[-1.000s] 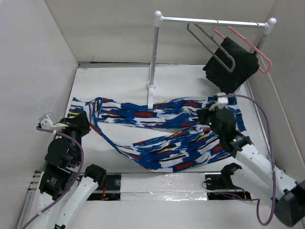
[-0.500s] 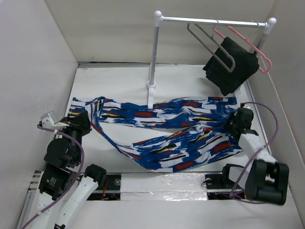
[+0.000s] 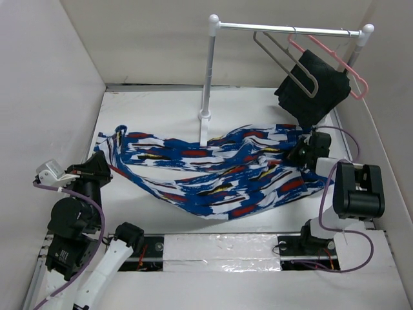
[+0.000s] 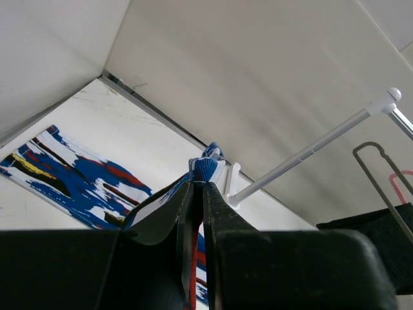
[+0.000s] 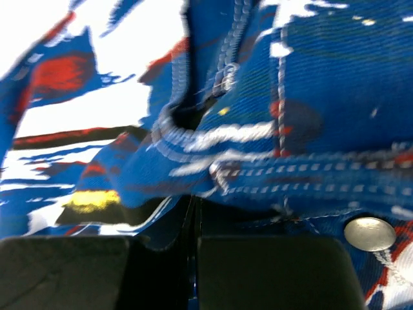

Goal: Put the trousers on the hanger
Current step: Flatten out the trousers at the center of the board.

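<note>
Since the earlier frame the right gripper (image 3: 299, 152) has shifted toward the far right of the worktop (image 3: 155, 110), and the left gripper (image 3: 103, 165) has drawn back toward the left wall; the legs of the trousers (image 3: 213, 177), formerly spread apart, are still spread apart; the left gripper is closed on a fold of printed fabric; the right gripper is closed on the stitched waistband near a metal button (image 5: 370, 233); the trousers span between both grippers in front of the rack post (image 3: 208, 77); the hanger (image 3: 287, 61) hangs bare on the rail (image 3: 258, 27), beside the pink hanger (image 3: 352, 72) carrying the black cloth (image 3: 319, 90), apart from the trousers.
</note>
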`<action>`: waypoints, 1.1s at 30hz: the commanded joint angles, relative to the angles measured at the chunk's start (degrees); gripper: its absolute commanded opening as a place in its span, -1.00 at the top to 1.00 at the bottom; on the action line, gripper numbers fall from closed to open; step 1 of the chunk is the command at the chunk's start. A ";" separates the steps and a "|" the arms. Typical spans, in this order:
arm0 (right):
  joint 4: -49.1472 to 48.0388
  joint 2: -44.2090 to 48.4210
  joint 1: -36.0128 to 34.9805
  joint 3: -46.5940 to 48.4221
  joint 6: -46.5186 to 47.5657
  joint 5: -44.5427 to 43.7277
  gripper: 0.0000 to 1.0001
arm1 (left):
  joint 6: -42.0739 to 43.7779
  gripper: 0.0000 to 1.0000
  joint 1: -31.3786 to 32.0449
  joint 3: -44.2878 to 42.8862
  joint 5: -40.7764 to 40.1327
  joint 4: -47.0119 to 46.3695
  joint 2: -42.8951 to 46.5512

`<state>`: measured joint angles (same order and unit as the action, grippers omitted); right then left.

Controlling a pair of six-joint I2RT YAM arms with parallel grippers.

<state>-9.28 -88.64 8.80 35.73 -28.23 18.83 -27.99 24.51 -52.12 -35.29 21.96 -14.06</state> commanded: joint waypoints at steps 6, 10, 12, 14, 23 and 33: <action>-12.62 3.19 -3.26 2.16 -4.48 2.88 0.62 | 1.09 1.00 -0.34 0.79 -1.28 -3.06 0.62; -3.66 16.54 -2.12 -2.75 1.76 -3.51 -0.33 | 1.09 1.00 -0.34 1.49 0.39 -3.23 0.62; 2.99 27.43 -0.89 -6.87 2.65 -6.51 -0.43 | 1.18 1.00 -0.34 1.58 1.44 -3.76 0.97; 8.02 35.69 0.17 -9.52 2.13 -11.86 -0.43 | 1.36 1.00 -0.34 1.49 2.06 -3.94 1.06; 38.89 75.28 5.00 -15.51 -8.51 -27.19 1.00 | 1.62 1.00 -0.34 2.28 3.82 -4.81 3.60; 44.09 64.81 5.00 -17.25 -19.84 -23.23 -0.13 | 1.80 1.00 0.45 2.37 0.31 -4.03 6.59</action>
<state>32.10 -26.24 13.50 20.23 -42.44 -5.45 -27.29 24.67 -49.82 -33.19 21.41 -8.19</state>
